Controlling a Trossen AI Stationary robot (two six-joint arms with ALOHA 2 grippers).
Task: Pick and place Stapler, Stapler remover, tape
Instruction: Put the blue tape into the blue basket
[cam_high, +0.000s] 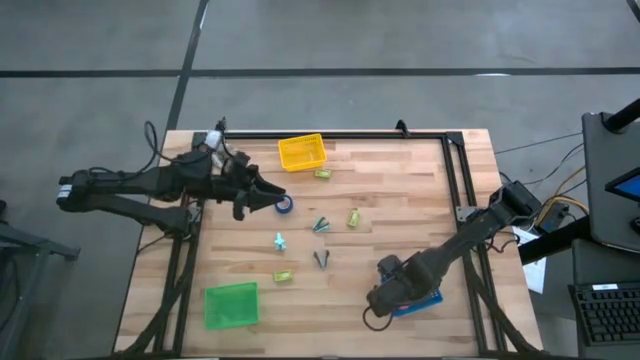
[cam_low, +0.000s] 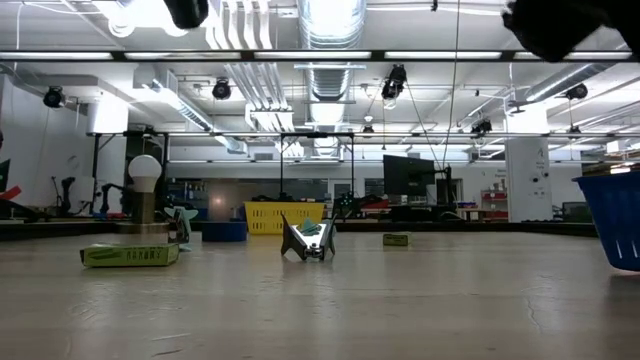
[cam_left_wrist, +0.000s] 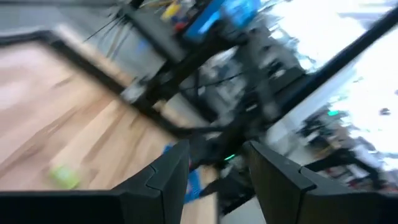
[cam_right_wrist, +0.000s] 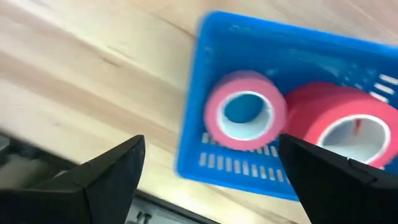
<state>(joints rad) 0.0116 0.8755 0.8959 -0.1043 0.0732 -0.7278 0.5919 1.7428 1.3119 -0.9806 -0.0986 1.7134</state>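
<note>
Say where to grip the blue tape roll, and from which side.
Come straight down on the blue tape: it seems to lie flat, hole up. Pinch across the outer rim, or put one finger in the hole. The left gripper is high above the table, fingers open.

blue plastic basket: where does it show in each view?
High: blue plastic basket, mostly hidden under the right gripper.
Low: at the right edge.
Left wrist: too blurred to tell.
Right wrist: centre, holding pink and red tape rolls.
Shared landmark: wooden table.

Overhead looks straight down; low looks level across table (cam_low: 330, 310); 2 wrist views close
</note>
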